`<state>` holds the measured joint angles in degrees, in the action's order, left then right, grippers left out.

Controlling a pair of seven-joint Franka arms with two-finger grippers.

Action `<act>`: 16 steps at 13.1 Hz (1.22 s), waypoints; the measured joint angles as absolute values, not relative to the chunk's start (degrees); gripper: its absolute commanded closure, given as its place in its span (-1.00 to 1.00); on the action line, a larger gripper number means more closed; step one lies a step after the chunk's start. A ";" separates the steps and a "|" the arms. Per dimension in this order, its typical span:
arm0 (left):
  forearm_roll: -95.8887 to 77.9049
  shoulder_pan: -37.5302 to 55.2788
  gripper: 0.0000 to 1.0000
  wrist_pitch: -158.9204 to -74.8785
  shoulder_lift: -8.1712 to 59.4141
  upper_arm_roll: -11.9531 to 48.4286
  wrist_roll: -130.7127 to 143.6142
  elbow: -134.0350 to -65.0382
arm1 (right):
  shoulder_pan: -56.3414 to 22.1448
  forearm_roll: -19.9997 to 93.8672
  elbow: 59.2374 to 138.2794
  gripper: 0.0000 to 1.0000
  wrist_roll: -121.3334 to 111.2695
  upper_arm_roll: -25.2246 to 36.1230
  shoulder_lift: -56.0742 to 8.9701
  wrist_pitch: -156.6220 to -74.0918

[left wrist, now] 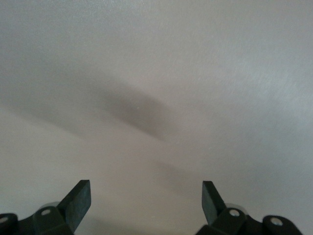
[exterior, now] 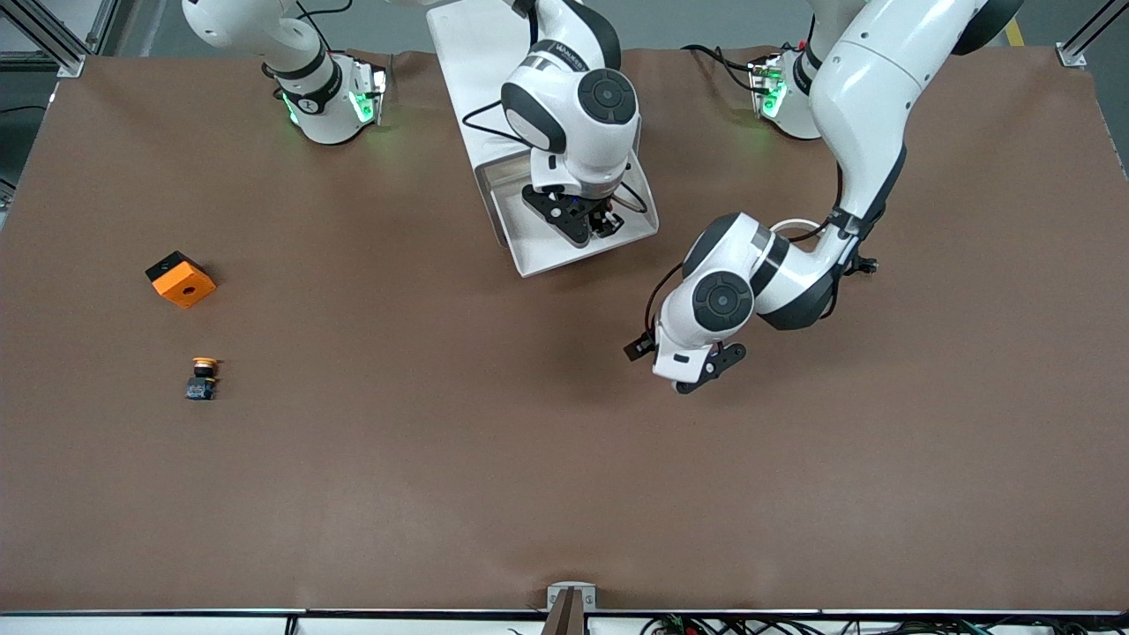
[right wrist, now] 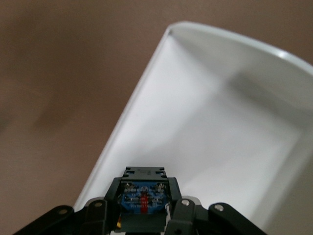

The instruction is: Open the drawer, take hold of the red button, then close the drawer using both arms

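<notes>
In the front view, upper centre, the white drawer (exterior: 547,251) stands pulled open, and the right gripper (exterior: 589,220) hangs over its tray while the left gripper (exterior: 684,370) hovers over bare table (exterior: 441,459) at centre right. The left wrist view shows its fingers (left wrist: 78,200) spread wide over the table. In the right wrist view, bottom centre, the fingers (right wrist: 183,213) clench the button (right wrist: 143,196) over the drawer's white floor (right wrist: 215,142).

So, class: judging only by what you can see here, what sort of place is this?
Probably a robotics lab test bench: two white arms bolted along a brown-covered table, aluminium framing at its corners, and loose cables along its near edge.
</notes>
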<state>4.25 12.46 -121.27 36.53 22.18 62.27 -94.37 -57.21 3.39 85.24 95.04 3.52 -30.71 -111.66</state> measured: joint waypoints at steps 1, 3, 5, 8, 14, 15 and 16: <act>4.26 12.25 -1.00 -122.64 35.52 22.18 60.47 -96.23 | -56.46 3.53 84.04 1.00 94.44 3.62 -30.67 -111.53; 4.26 11.91 -1.00 -127.19 33.21 22.27 57.95 -101.11 | -53.89 4.36 81.68 1.00 88.36 3.81 -30.13 -109.95; 4.26 11.80 -1.00 -129.58 31.37 23.65 57.34 -104.63 | -50.53 4.58 80.22 1.00 79.29 4.14 -28.24 -106.45; 4.26 11.86 -1.00 -130.03 29.85 27.81 57.36 -106.68 | -42.37 4.26 80.15 1.00 61.78 5.09 -23.95 -99.81; 4.26 11.84 -1.00 -130.07 29.12 33.94 62.53 -108.37 | -22.48 0.36 85.47 1.00 30.95 6.28 -22.35 -101.97; 4.26 11.84 -1.00 -130.07 29.12 35.33 64.40 -108.46 | -20.31 -0.14 87.11 1.00 27.82 6.26 -22.41 -104.51; 4.26 11.87 -1.00 -130.07 29.12 36.64 66.23 -108.54 | -18.69 -0.52 88.82 1.00 25.36 6.25 -22.48 -107.34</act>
